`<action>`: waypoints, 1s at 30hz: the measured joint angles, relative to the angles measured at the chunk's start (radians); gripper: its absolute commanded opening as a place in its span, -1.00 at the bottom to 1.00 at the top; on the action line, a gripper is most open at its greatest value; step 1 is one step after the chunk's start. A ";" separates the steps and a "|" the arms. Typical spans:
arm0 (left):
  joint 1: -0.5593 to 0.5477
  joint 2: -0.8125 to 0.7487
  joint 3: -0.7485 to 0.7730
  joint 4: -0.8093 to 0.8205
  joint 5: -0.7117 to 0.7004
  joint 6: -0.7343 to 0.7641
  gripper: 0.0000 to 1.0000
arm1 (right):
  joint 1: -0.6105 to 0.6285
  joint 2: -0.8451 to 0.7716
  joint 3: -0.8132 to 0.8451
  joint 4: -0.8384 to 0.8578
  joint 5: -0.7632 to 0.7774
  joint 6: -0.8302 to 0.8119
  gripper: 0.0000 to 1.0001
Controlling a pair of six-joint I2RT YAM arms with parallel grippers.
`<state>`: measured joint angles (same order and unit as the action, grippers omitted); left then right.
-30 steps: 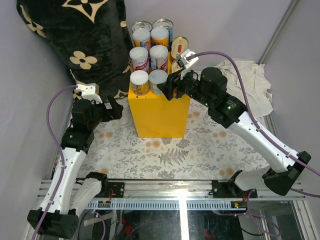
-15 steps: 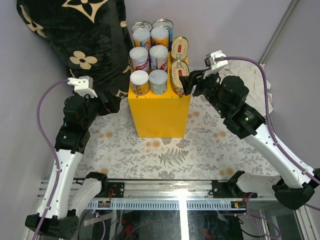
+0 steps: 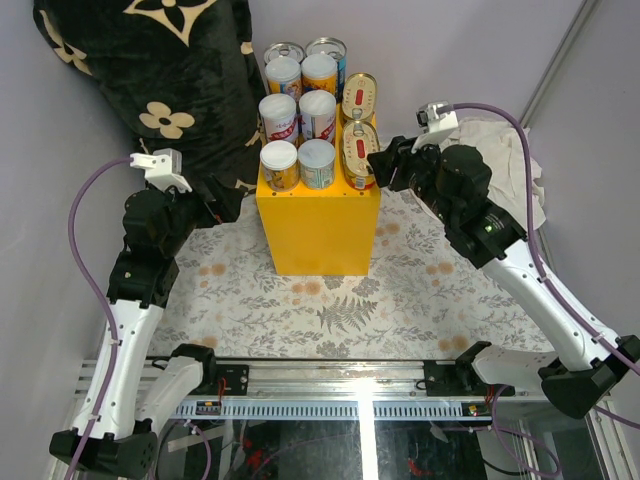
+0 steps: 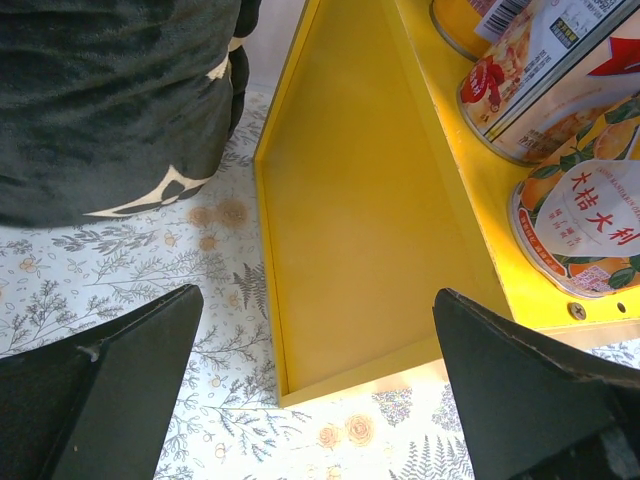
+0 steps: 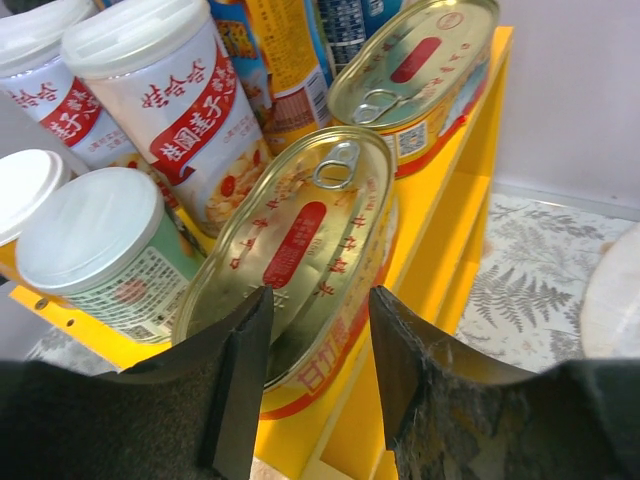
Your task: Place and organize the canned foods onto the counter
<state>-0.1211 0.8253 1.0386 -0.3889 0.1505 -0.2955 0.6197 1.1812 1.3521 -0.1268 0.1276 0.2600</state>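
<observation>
From my station the biggest thing in view is the floral mat (image 3: 330,310) over the tabletop, with a black cushion (image 3: 150,80) bunched at the far left and a white cloth (image 3: 500,160) at the far right. The yellow counter (image 3: 318,225) stands in the middle, and every can I can find is on its top. I count ten in three rows running near to far. The tall blue-labelled cans (image 3: 327,48) are farthest back, the orange-labelled cans (image 3: 319,72) sit just nearer, and four white-lidded cans (image 3: 279,155) fill the near left. The two oval gold tins (image 3: 359,95) lie end to end down the right edge. I see no can on the mat, so I judge the placing done, with at most some straightening and backing the arms away left. The right tool (image 5: 315,370) hovers just right of the near oval tin (image 5: 290,240), its fingers parted and holding nothing. The left tool (image 4: 315,390) hangs beside the counter's left wall, spread wide and empty
</observation>
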 measured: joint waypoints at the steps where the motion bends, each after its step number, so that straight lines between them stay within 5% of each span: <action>1: 0.000 0.000 0.000 0.000 0.001 -0.002 0.99 | 0.000 0.003 0.000 0.001 -0.014 0.007 -0.04; 14: 0.000 0.005 0.000 0.000 0.005 -0.007 0.99 | -0.001 0.010 -0.005 0.004 -0.097 0.085 -0.02; 22: 0.000 0.019 -0.002 0.001 0.004 0.000 0.99 | -0.001 -0.054 -0.011 -0.007 -0.057 0.049 0.75; 30: 0.000 -0.102 -0.109 0.035 -0.053 0.028 0.99 | -0.001 -0.456 -0.316 0.119 0.140 -0.002 0.99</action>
<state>-0.1211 0.7235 0.9298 -0.3538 0.0978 -0.2676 0.6186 0.7254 1.0363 -0.0082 0.2676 0.2577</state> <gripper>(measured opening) 0.996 0.983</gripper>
